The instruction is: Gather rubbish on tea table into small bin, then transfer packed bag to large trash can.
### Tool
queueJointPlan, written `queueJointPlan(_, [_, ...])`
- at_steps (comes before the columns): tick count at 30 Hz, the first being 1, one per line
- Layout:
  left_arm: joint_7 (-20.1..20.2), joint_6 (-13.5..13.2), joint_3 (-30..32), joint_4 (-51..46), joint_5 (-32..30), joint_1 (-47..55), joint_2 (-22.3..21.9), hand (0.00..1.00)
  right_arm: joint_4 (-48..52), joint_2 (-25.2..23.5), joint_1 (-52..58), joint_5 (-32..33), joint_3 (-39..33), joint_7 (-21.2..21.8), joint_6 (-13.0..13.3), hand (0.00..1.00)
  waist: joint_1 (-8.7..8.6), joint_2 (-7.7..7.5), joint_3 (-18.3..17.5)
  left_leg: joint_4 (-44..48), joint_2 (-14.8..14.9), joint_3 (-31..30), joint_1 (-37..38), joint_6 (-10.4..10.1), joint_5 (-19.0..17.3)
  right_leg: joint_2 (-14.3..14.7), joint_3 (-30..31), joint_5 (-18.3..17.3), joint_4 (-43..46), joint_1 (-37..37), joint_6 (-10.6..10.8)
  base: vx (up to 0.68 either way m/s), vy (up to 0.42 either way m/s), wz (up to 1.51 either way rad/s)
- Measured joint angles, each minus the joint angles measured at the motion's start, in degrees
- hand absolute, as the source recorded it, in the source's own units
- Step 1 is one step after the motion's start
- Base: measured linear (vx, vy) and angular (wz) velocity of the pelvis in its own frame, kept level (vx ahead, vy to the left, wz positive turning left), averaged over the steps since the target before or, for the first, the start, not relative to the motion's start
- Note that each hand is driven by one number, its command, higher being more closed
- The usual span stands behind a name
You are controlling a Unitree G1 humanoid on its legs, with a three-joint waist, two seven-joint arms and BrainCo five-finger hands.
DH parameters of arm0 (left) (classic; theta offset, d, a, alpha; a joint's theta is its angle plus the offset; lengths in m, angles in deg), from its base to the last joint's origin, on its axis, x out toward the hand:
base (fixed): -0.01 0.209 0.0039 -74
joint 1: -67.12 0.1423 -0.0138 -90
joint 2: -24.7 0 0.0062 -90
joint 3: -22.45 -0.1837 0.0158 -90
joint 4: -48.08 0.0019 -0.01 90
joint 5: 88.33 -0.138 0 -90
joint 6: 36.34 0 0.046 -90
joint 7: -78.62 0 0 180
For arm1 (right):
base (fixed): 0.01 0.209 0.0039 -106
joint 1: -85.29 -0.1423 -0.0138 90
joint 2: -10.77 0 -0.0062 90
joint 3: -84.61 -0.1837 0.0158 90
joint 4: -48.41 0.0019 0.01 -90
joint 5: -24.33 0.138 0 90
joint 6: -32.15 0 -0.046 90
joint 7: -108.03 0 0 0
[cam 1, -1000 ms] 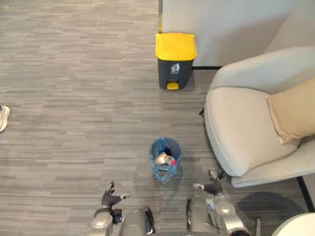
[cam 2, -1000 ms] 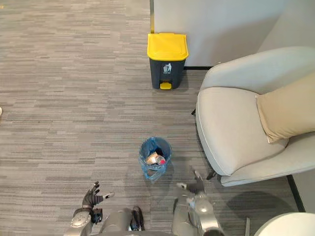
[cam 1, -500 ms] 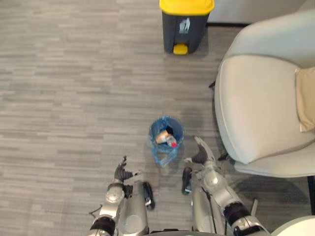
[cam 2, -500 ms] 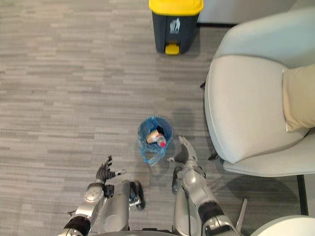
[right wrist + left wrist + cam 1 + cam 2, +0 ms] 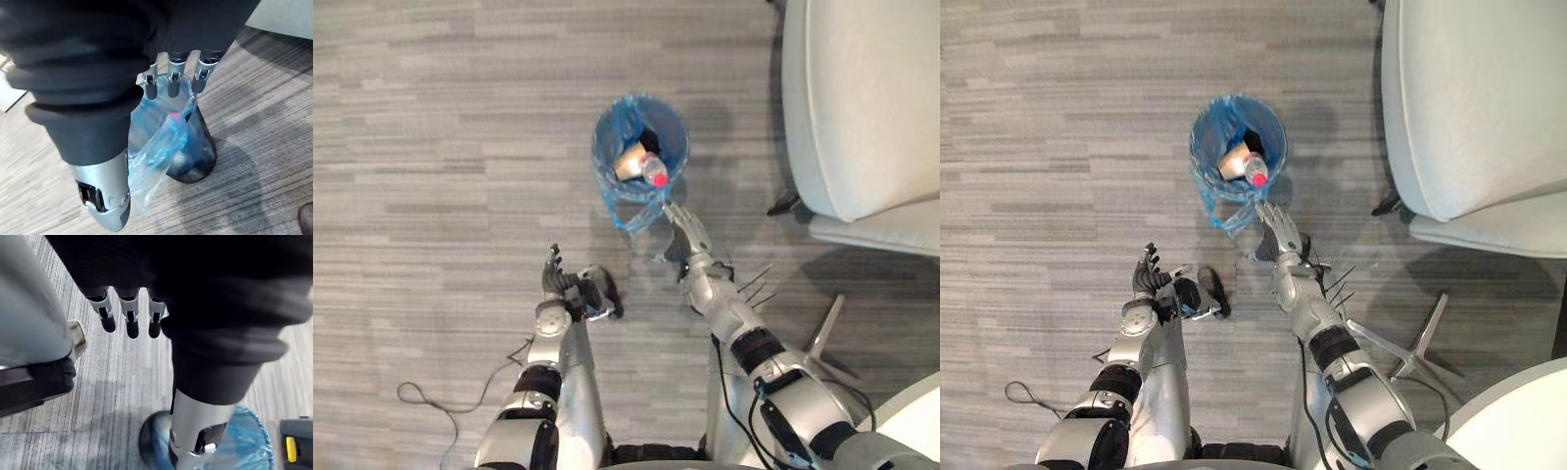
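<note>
R hand, fingers straight and empty, is nearer: loose blue bag flap on near rim of small bin, on carpet floor, hangs just ahead of fingertips; L hand relaxed-open, farther back.

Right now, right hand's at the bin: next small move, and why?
Probably ease the right hand forward and close on the loose flap of the blue bag. Its fingers are straight, tips beside that flap, which hangs over the near rim of the small bin; rubbish is inside. The left hand is open, back near the body.
</note>
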Motion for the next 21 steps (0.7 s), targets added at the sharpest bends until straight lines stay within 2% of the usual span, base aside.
queueJointPlan(3, [-0.3,-1.5,0.2,-2.5,1.8,-2.0,0.0,0.00,-0.1,1.4,-4.9,-0.2,0.0,-1.7,-0.6,0.00,1.12,0.21,0.7,2.0,0.1,-0.7,-5.1,0.7,0.4,-0.2,0.0,0.2,1.9,-4.9,-0.3,-0.09,0.001,0.01])
queueJointPlan(6, [-1.0,-2.2,1.3,-4.7,2.6,-2.6,0.1,0.00,-0.1,1.8,-8.9,-0.2,0.0,-3.2,-1.7,0.00,1.16,0.23,0.7,2.2,0.0,-0.9,-8.4,1.3,1.2,-0.8,-0.5,0.6,2.2,-7.8,-0.9,-0.07,0.012,0.09])
queueJointPlan(11, [-1.2,-3.2,1.6,-5.8,3.9,-2.6,0.1,0.00,-0.1,2.8,-12.1,-0.2,0.0,-5.4,-1.7,0.00,2.21,0.28,0.8,2.1,-0.2,-1.3,-10.0,1.4,1.4,-0.9,-0.8,0.7,2.1,-9.0,-1.0,-0.08,0.036,0.02])
queueJointPlan(12, [-1.1,-3.3,1.6,-5.9,3.9,-2.6,0.1,0.00,-0.1,3.0,-12.2,-0.2,0.0,-5.8,-1.7,1.00,2.48,0.31,0.8,2.0,-0.2,-1.4,-10.0,1.4,1.4,-0.9,-0.8,0.6,2.0,-9.0,-0.9,-0.08,0.036,0.04])
queueJointPlan(16, [-1.0,-3.8,1.5,-6.5,4.2,-2.6,0.2,0.00,-1.1,3.8,-13.7,-0.1,0.0,-6.1,-1.7,1.00,2.59,0.52,0.9,0.5,-1.4,-1.5,-11.3,1.4,2.3,-1.9,-1.0,0.5,1.4,-10.2,-0.6,-0.09,0.028,0.13])
queueJointPlan(21, [-1.1,-4.4,0.8,-7.2,5.2,-2.6,0.2,0.00,-5.1,4.4,-14.2,0.4,0.2,-4.2,-2.7,1.00,3.08,0.91,1.0,0.2,-2.0,-2.4,-12.3,1.3,2.6,-2.2,-1.4,0.5,1.9,-10.8,-0.6,-0.07,0.016,0.09])
